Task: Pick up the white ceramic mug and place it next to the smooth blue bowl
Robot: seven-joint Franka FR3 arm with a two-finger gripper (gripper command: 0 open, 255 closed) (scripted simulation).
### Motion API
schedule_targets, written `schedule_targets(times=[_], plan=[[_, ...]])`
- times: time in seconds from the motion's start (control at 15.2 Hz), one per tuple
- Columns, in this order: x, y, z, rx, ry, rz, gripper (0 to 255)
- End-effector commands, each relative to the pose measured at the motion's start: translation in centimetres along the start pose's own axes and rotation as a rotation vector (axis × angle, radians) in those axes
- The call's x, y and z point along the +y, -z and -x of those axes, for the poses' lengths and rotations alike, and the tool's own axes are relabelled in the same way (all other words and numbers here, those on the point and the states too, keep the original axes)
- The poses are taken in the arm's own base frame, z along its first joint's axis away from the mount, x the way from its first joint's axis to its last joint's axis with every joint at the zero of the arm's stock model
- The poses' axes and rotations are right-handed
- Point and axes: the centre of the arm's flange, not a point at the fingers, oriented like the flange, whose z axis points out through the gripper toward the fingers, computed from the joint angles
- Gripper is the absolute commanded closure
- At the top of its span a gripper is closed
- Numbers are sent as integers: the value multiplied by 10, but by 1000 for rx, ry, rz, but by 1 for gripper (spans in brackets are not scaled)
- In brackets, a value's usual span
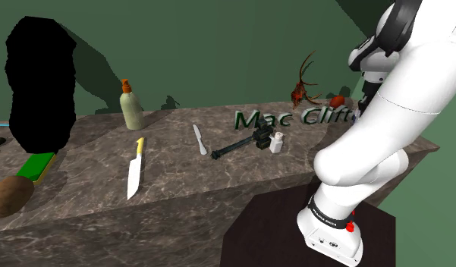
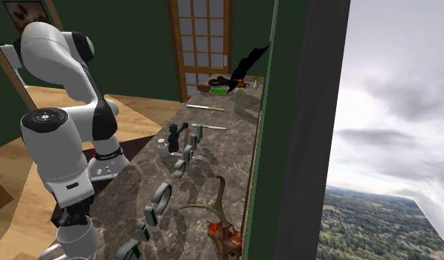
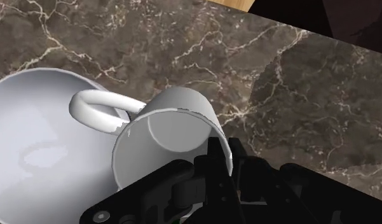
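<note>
1 white mug (image 3: 173, 127) sits clasped in the black gripper (image 3: 222, 167). In the wrist view the fingers pinch the mug's wall at the rim, 1 inside the cup and 1 outside. The mug is upright, and its open mouth faces the camera. Its handle (image 3: 97, 108) points toward a large bowl (image 3: 37, 140), which is drawn pale white rather than blue. Handle and bowl overlap in that view, so the mug is just beside the bowl or partly over its rim. I cannot tell whether they touch, or whether the mug rests on the dark marble counter (image 3: 297, 95) or hangs above it.

In the second exterior view the mug (image 2: 77, 238) hangs under the hand at the picture's lower left, by the near end of the counter (image 2: 139, 181).

In the shoulder view the white arm (image 1: 370, 152) rises from the dark stand (image 1: 272, 227) at the lower right. Well apart from the mug, along the counter, lie these things:
- a knife (image 1: 134, 173) with a yellow handle
- a small white knife (image 1: 199, 139)
- a black gun-shaped thing (image 1: 240, 146), with a small white jar (image 1: 276, 142) just beside it
- raised green letters (image 1: 290, 118)
- a pale bottle (image 1: 130, 108) with an orange top, standing upright near the green wall
- red-brown antlers (image 1: 303, 80) toward the shoulder view's right
- a black area (image 1: 40, 83) at its left
</note>
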Motion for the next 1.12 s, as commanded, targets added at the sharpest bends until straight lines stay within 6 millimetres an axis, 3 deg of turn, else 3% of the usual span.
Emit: schedule_targets(times=[0.0,0.53,1.06], plan=[[-1,-13,-2,0,0,0,255],[-2,-56,-10,0,0,0,255],[-2,-56,-10,0,0,0,255]])
